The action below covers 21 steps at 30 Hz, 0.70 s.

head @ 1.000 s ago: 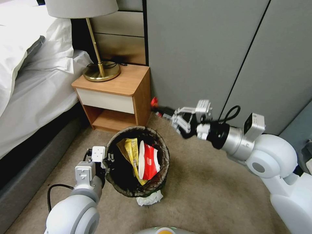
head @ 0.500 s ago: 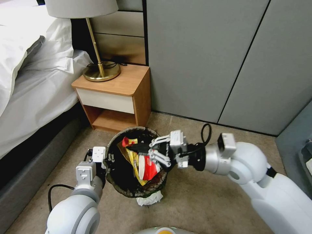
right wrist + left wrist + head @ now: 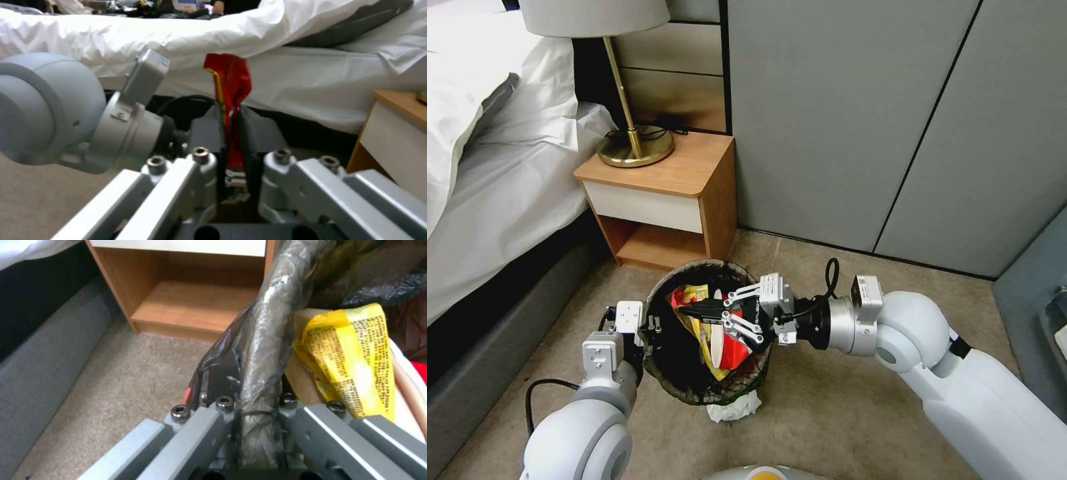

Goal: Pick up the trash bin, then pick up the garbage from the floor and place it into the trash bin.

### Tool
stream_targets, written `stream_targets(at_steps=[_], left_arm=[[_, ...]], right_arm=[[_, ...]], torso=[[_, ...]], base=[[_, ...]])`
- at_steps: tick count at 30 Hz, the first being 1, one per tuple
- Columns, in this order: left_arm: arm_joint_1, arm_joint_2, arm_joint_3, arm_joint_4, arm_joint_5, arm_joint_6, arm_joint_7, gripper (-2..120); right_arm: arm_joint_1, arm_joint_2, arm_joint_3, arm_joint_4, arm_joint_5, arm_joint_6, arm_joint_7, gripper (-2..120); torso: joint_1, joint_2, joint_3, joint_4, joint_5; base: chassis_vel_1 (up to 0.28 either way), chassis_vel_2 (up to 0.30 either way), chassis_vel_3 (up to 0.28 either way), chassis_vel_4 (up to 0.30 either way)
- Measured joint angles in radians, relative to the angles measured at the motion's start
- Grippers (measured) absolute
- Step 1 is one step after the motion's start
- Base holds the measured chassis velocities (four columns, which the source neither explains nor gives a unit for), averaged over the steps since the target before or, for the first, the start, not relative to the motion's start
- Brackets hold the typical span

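Right jaws [image 3: 694, 311]: clamping red wrapper [image 3: 231, 86] over trash bin [image 3: 660, 293] | left jaws [image 3: 249, 406]: pinching bin rim

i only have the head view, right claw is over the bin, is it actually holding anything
Observer: Yes. In the right wrist view the right claw is shut on a red wrapper sticking out past its fingers.
Operator: and the left claw, is it really on the bin
Observer: The left wrist view shows the left claw pinching the trash bin at its bag-covered rim.
Operator: what's just inside the rim there
Observer: A yellow wrapper lies right against the rim, beside the inner finger.
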Motion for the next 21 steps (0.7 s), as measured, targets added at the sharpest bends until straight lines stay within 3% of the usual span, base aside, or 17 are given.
stream_targets(at_steps=[3, 8, 11, 16, 19, 21], left_arm=[[0.000, -0.001, 0.001, 0.002, 0.000, 0.000, 0.000, 0], [-0.001, -0.002, 0.001, 0.004, 0.000, 0.000, 0.000, 0], [-0.003, -0.004, 0.001, 0.006, 0.000, 0.000, 0.000, 0], [-0.004, -0.005, 0.001, 0.007, 0.000, 0.000, 0.000, 0], [-0.006, -0.008, 0.001, 0.011, -0.001, 0.000, 0.000, 0], [-0.007, -0.010, 0.001, 0.013, -0.001, 0.000, 0.000, 0]], right_arm=[[-0.004, 0.004, 0.003, -0.010, -0.004, 0.005, 0.010, 28], [-0.007, 0.006, 0.011, -0.018, -0.010, 0.011, 0.011, 42], [-0.015, 0.009, 0.020, -0.020, -0.010, 0.013, 0.016, 57], [-0.025, 0.011, 0.026, -0.022, -0.010, 0.016, 0.021, 69], [-0.037, 0.015, 0.041, -0.019, -0.010, 0.022, 0.035, 87], [-0.039, 0.018, 0.052, -0.011, -0.004, 0.022, 0.044, 91]], torso=[[0.000, 0.000, 0.000, 0.0000, 0.0000], [0.000, 0.000, 0.000, 0.0000, 0.0001], [0.000, 0.000, 0.000, 0.0000, 0.0000], [0.000, 0.000, 0.000, 0.0000, 0.0001], [0.000, 0.000, 0.000, 0.0000, 0.0001], [0.000, 0.000, 0.000, 0.0000, 0.0000]], base=[[0.000, 0.000, 0.000, 0.000], [0.000, 0.000, 0.000, 0.000], [0.000, 0.000, 0.000, 0.000], [0.000, 0.000, 0.000, 0.000], [0.000, 0.000, 0.000, 0.000], [0.000, 0.000, 0.000, 0.000]])
